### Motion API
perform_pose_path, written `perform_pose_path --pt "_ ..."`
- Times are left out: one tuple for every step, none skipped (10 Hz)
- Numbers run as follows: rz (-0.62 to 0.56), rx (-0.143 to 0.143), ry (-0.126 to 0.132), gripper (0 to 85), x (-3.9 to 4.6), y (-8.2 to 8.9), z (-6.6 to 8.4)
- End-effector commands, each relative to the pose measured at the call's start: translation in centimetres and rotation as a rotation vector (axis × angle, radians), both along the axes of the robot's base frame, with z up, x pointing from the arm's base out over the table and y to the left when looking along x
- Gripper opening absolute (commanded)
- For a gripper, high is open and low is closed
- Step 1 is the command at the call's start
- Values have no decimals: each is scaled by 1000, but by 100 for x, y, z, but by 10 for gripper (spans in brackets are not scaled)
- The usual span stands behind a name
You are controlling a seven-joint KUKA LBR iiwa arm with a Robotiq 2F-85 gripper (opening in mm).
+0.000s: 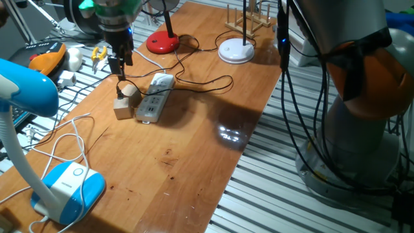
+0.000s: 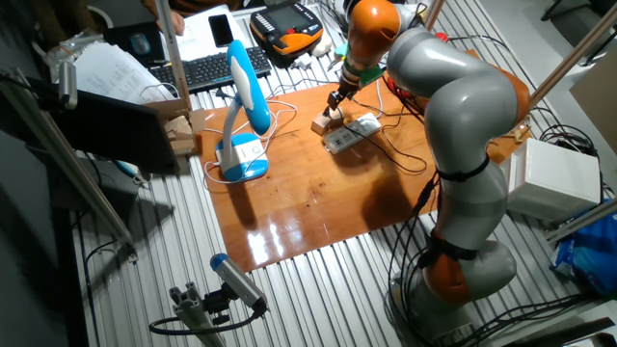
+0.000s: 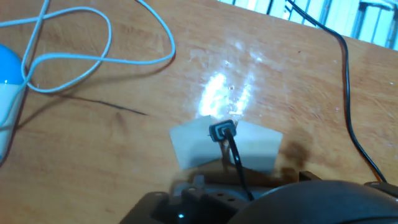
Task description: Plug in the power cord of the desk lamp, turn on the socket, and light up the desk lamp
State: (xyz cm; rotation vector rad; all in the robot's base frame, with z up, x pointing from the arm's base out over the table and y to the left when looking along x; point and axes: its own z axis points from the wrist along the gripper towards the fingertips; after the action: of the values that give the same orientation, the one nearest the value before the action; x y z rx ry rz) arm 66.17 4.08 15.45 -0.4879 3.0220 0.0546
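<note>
My gripper (image 1: pixel 119 70) hangs straight above two tan wooden blocks (image 1: pixel 123 107), left of the white power strip (image 1: pixel 154 102). The small black plug (image 1: pixel 119 87) of the power cord stands upright at the blocks. Its thin black cord (image 1: pixel 207 83) rises to my fingers, then loops over the table toward the lamp bases at the far end. In the hand view the plug (image 3: pixel 222 130) sits in the middle over the blocks (image 3: pixel 199 146), and the cord runs back under my hand. The fingers are open and do not grip it. In the other fixed view my gripper (image 2: pixel 335 101) is next to the strip (image 2: pixel 352 133).
A red lamp base (image 1: pixel 162 43) and a white lamp base (image 1: pixel 236 50) stand at the far end. A blue desk lamp (image 1: pixel 65 184) with a looping white cable (image 1: pixel 71 139) stands at the near left. A wooden rack (image 1: pixel 249 19) is at the back, and tools lie beyond the left edge.
</note>
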Motion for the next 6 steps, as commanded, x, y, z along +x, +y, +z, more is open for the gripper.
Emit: perform_pose_path --pt "6 -5 1 680 3 -6 -1" --pt "23 -9 11 510 5 -20 -3" --pt "33 -24 10 510 1 -27 12" --pt "43 -31 21 510 1 -27 12" --pt "77 -53 60 510 1 -27 12" --pt "110 -58 77 510 1 -27 12"
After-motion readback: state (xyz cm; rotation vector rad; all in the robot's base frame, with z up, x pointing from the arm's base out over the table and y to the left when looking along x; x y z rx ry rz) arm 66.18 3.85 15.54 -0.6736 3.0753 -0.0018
